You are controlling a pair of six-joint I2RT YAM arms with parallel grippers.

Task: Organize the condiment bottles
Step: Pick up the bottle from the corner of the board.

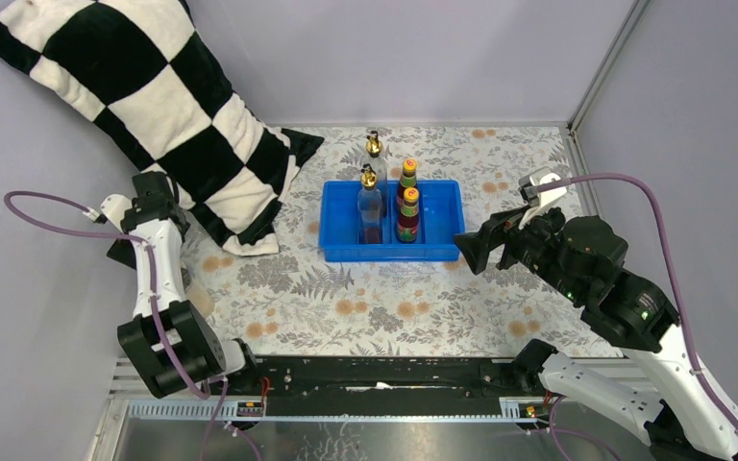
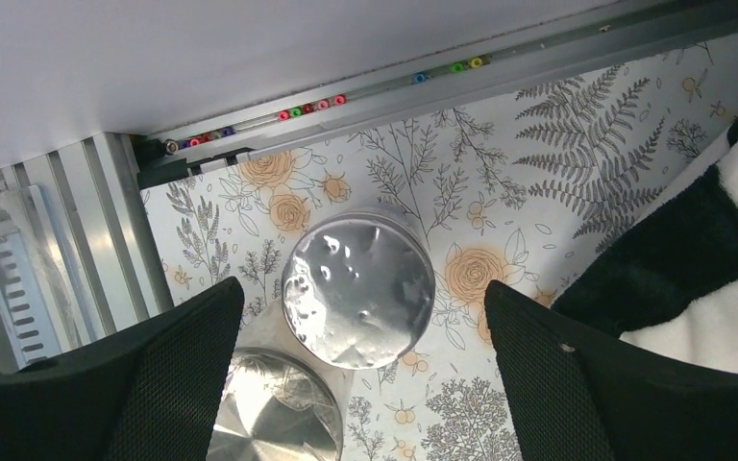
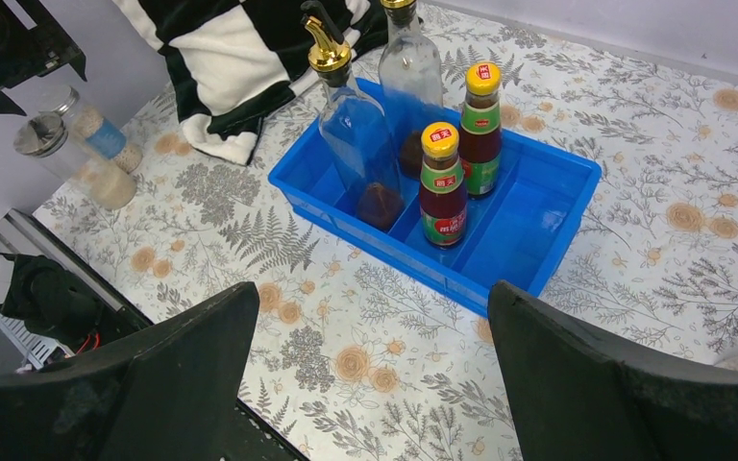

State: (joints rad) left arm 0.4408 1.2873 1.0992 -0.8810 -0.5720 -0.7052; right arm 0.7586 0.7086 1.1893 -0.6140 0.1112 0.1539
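Silver, the lid of 1 clear jar (image 2: 346, 307) sits straight beneath the left pincer (image 2: 363, 286), framed between its 2 black fingers (image 2: 183, 375), which are spread wide and hold nothing. The jar stands upright, long axis vertical, lid facing up at the pincer. To my eye the approach is a straight descent, with a finger passing down each side of the round body. A 2nd silver-lidded jar (image 2: 274, 413) stands just beside the first, off toward 1 finger and partly hidden by it. I cannot tell whether the 2 touch. In my judgement that neighbour is what the closing has to clear. The checkered pillow (image 2: 692, 250) lies out past the other finger, apart from both jars.

Further right, ahead of the right pincer (image 3: 373, 285), the blue tray (image 1: 384, 253) holds 4 bottles, all upright. The 2 gold-spouted bottles (image 3: 356, 144) are in the lane second farthest from that pincer, the 2 orange-capped bottles (image 3: 442, 187) in the next lane nearer. The right pincer is spread wide too, holding nothing, hovering near the tray's side. The jars lie well apart from it, beyond the tray, so the left arm is plainly the nearer one. No black-capped shakers show in any view.
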